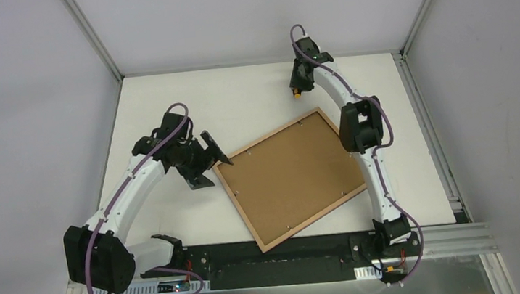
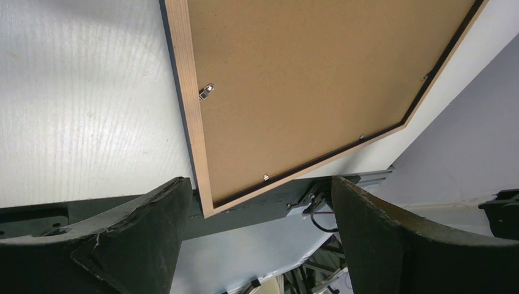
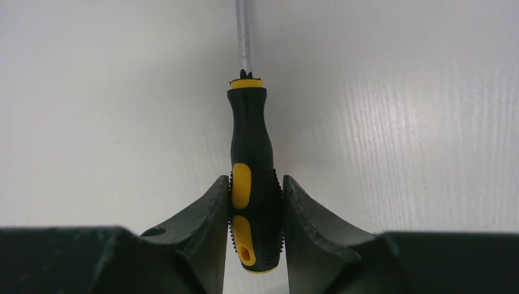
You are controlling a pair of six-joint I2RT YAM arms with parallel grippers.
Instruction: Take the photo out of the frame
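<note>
Screwdriver (image 3: pixel 250 135) is being pinched by the right jaws low on its handle; a firm, straight hold is probably mattering for prying. The frame (image 1: pixel 293 176) is lying face-down on the surface (image 1: pixel 237 91), left jaws gaping wide beside it.

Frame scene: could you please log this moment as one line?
frame back-up on table | left fingers open near frame corner | right fingers shut on screwdriver

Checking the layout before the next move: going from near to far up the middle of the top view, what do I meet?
First the dark base strip → frame, back side up → right gripper shut on the screwdriver.
</note>
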